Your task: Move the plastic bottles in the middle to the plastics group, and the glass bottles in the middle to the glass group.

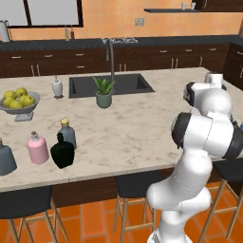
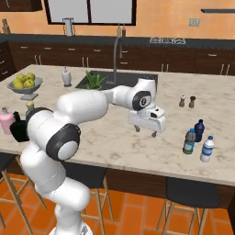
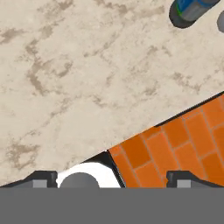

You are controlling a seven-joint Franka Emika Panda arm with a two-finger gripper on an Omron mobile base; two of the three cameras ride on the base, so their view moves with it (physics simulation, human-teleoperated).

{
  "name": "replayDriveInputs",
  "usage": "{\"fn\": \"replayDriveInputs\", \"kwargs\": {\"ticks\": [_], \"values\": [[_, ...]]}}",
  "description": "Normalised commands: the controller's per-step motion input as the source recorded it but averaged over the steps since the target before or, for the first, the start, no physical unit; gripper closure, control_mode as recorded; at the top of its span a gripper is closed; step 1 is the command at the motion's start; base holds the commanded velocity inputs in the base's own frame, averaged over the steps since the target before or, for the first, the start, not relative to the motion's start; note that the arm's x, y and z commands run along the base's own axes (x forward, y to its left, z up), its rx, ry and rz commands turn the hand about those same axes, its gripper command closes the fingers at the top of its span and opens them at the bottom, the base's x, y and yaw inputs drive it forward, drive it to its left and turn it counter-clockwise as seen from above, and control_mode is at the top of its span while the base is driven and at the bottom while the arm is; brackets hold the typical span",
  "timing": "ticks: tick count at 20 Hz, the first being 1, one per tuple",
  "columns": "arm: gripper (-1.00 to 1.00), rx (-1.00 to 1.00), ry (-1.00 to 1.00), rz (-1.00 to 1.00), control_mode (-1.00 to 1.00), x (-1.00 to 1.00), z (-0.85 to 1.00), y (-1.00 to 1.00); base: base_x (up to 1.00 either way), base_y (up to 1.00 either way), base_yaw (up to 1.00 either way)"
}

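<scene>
Pincer [image 2: 145, 131] (splayed) above counter [image 2: 114, 137]

Orange-tan walls [image 1: 109, 14] close the room behind a run of dark wood cabinets [image 1: 47, 61] under a dark worktop. At twelve o'clock a dark-framed window [image 2: 89, 11] sits over them. The pale marbled counter [image 1: 137, 128] holds a dark sink [image 1: 126, 83] with a tall faucet [image 1: 111, 54]. Dark stools [image 1: 135, 187] stand on the orange tiled floor [image 1: 104, 223].
</scene>
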Motion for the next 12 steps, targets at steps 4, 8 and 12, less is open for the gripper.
{"fn": "replayDriveInputs", "kwargs": {"ticks": [4, 8, 12], "values": [[-1.0, 0.01, -0.06, 0.28, -1.0, -0.82, 0.09, 0.7, 0.0, 0.0, 0.0], [-1.0, 0.04, -0.21, 0.01, -1.0, -0.85, 0.09, 0.6, 0.0, 0.0, 0.0], [-1.0, 0.02, -0.16, -0.02, -1.0, -0.82, 0.19, 0.45, 0.0, 0.0, 0.0]]}}
